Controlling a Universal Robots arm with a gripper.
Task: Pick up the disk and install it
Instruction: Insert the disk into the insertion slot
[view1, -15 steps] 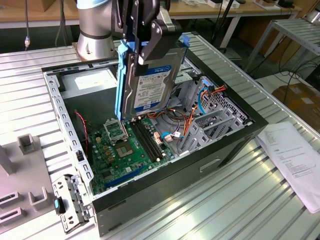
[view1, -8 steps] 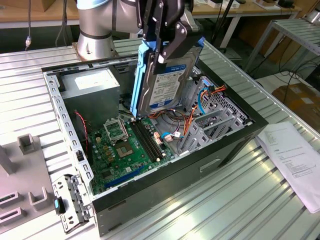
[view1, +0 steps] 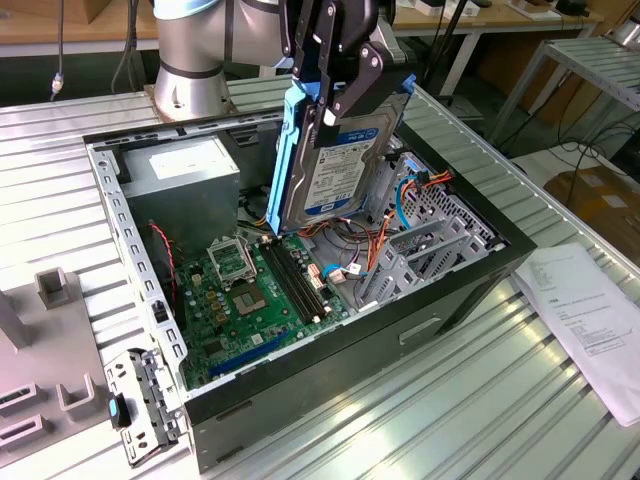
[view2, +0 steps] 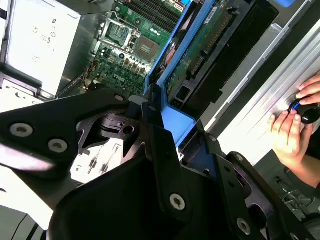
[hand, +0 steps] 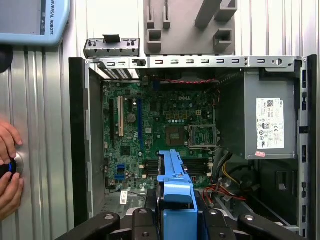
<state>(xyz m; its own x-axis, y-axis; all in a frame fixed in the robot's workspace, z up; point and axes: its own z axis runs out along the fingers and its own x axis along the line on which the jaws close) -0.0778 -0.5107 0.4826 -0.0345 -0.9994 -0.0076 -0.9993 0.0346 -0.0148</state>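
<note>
Gripper (view1: 335, 100) is clamped on the blue-framed upper edge of the hard drive (view1: 345, 170). The drive hangs upright, slightly tilted, above the motherboard (view1: 240, 290) inside the open computer case (view1: 420, 325).

Disk (view1: 345, 165): grey metal, pale label, bright blue frame. Motherboard (view1: 250, 300) green. Case (view1: 400, 345) black. Table (view1: 490, 400) ribbed silver.

Finishes of disk (view1: 340, 160) and table (view1: 480, 400)
Former: grey metal, smooth pale label, glossy blue plastic frame. Latter: ribbed, reflective bare metal.
</note>
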